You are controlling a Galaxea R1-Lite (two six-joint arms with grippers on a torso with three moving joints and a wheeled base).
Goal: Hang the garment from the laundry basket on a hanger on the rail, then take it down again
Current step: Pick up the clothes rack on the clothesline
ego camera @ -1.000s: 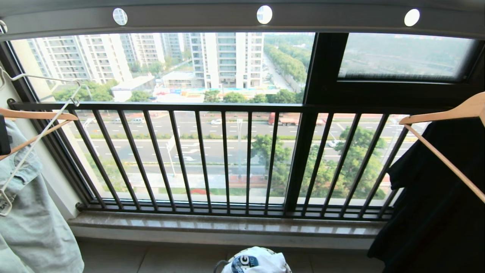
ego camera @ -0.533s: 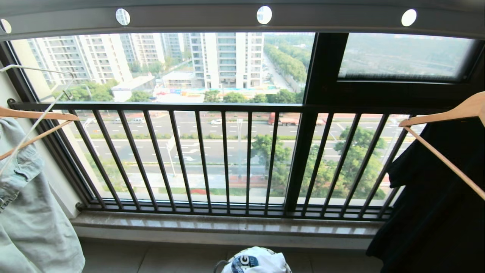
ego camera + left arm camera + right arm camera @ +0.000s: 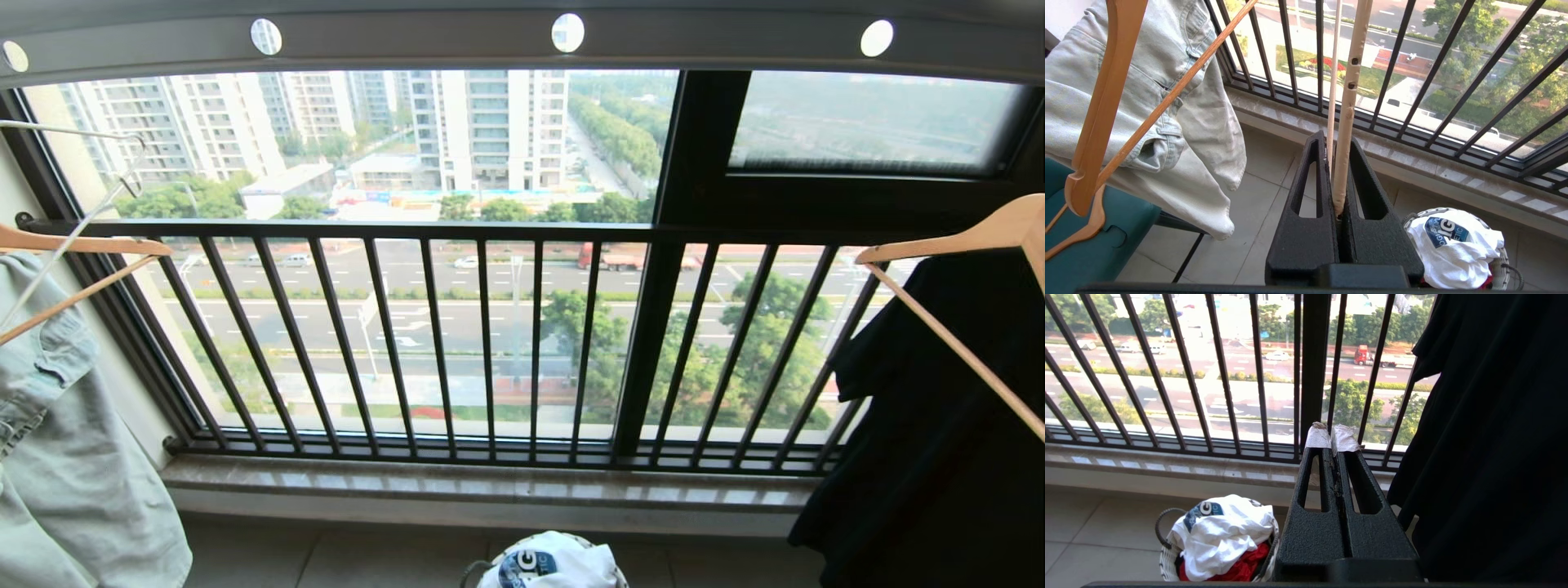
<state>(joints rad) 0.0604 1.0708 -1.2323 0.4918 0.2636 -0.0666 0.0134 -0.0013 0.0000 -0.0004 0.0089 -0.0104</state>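
Left gripper (image 3: pixel 1340 204) has its two black fingers pressed together on the cream-white hanger (image 3: pixel 1347 102). The hanger stands up out of the jaws, and its thick bar has two small dark holes above the grip. A thinner wire of the same hanger runs beside this bar. In the head view the hanger (image 3: pixel 77 175) shows only as a thin white wire at about 10 o'clock, and the gripper itself is outside that picture.

At about 9 o'clock from the gripper hangs a pale denim garment (image 3: pixel 1147 102) on a light wooden hanger (image 3: pixel 1106 102). Under it I can see a teal seat (image 3: pixel 1094 241).

At about 4 o'clock from the left gripper, on the tiled floor, stands the laundry basket (image 3: pixel 1500 261). The white T-shirt (image 3: pixel 1453 249) lies crumpled on top of it. Its dark blue logo carries white letters; only "IG" can be read, the rest is folded away.

Right gripper (image 3: pixel 1334 447) is near the basket too, pointing at the dark window railing (image 3: pixel 1188 375). Its fingers are together with nothing between them, and the tips are wrapped in white tape. A black garment (image 3: pixel 1494 437) hangs at its 3 o'clock. In this view some red cloth (image 3: pixel 1241 567) shows under the T-shirt.

The rail (image 3: pixel 522 41) with round holes runs across at 12 o'clock in the head view.
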